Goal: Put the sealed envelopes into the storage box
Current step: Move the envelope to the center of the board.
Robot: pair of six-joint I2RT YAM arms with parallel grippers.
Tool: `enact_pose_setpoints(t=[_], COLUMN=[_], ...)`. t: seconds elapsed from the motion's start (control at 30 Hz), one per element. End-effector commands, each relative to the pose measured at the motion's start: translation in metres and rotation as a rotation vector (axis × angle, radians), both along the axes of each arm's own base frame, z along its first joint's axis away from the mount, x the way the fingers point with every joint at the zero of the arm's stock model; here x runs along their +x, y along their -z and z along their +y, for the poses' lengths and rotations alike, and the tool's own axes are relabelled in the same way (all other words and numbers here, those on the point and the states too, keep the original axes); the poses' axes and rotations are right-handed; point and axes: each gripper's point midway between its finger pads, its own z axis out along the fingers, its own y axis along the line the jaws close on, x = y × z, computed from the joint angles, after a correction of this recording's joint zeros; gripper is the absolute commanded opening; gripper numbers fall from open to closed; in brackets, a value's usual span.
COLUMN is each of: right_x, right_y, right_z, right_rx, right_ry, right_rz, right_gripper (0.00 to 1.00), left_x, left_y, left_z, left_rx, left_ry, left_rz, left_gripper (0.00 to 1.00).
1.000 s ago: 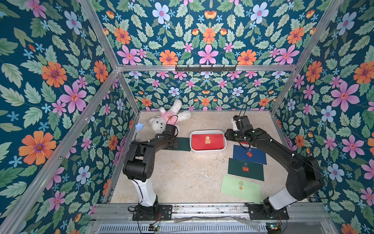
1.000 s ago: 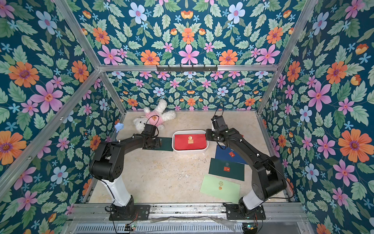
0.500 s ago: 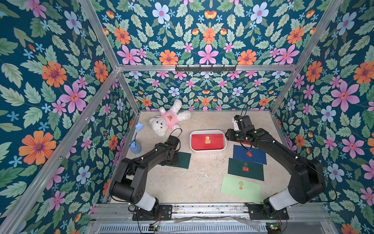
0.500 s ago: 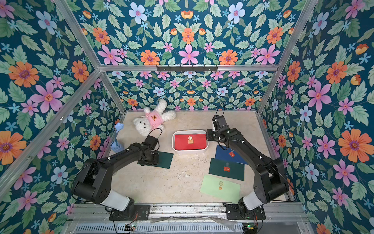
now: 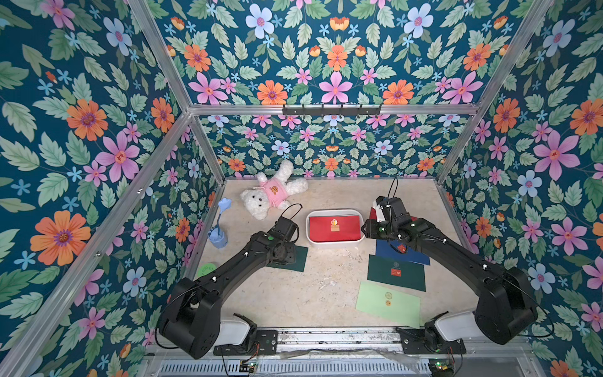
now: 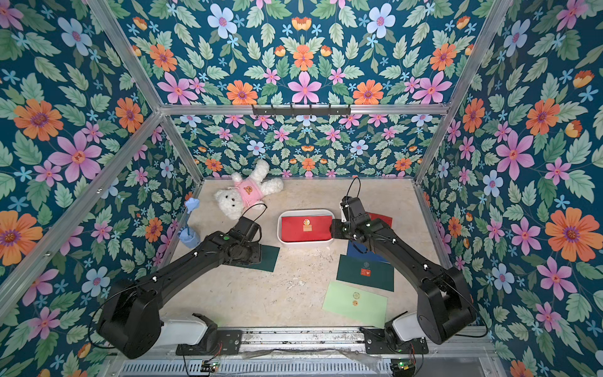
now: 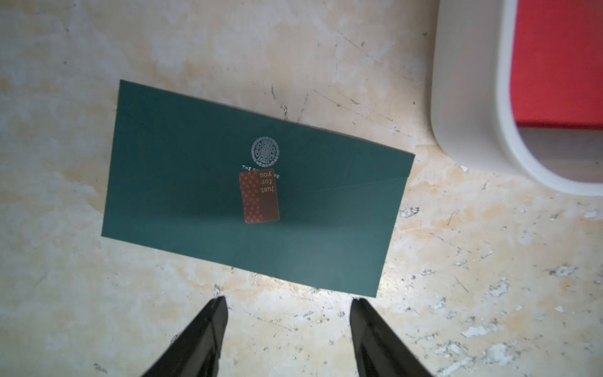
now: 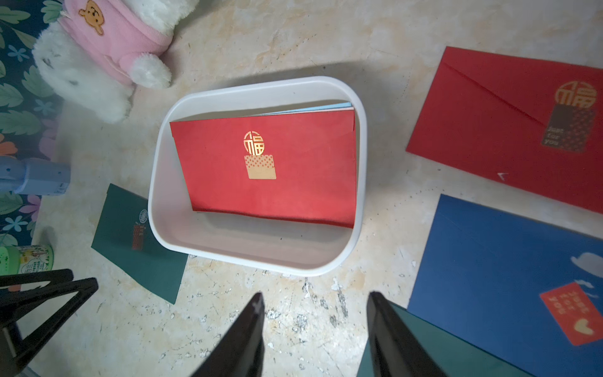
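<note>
Two robot arms over a marble-patterned bench [image 5: 293,293], with sealed envelopes partly sorted into a white storage box [image 8: 257,85].
The storage box sits mid-bench and holds a red envelope [image 8: 267,192] lying on top, with a light blue envelope [image 8: 326,107] edge peeking from under it. The left claw [image 7: 288,299] has its fingers spread apart and empty, just short of a dark green envelope [image 7: 228,235] lying flat beside the box. The right claw [image 8: 316,294] is also spread apart and empty, near the box's other side. By it lie a loose red envelope [image 8: 505,130], a navy envelope [image 8: 505,261], a second dark green envelope [image 5: 396,271] and a light green envelope [image 5: 388,303]. A white teddy bear [image 5: 270,196] and a blue flower cup [image 5: 218,238] sit toward the back.
</note>
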Motion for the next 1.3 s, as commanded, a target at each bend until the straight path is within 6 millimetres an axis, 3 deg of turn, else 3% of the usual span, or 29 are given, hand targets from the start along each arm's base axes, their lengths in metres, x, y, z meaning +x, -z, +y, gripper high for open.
enact_pose_setpoints(t=[0.0,0.27,0.43,0.7,1.03,1.27], right_x=[0.0,-0.009,-0.013,-0.017,-0.026,-0.033], right_y=[-0.003,0.005,0.009,0.01,0.023,0.029], right_z=[0.007,0.019,0.02,0.019,0.017,0.019], right_rx=[0.021,0.037,0.041,0.045,0.04,0.053], right_ry=[0.014,0.006,0.005,-0.005,-0.015,-0.035], right_rz=[-0.021,-0.009,0.001,0.005,0.032,0.063], right_gripper=[0.53,0.53,0.53,0.54,0.54,0.54], left_x=[0.016,0.032,0.019,-0.011,-0.084,-0.104], left_y=[0.009,0.036,0.062,0.079,0.086,0.068], left_z=[-0.001,-0.006,-0.002,-0.009,-0.047,-0.098], left_rx=[0.055,0.088,0.081,-0.019,-0.11,-0.227], left_ry=[0.062,0.088,0.064,0.042,0.084,0.108], left_rz=[-0.026,-0.037,0.016,0.098,0.207,0.182], left_gripper=[0.67,0.66,0.66,0.64,0.63,0.63])
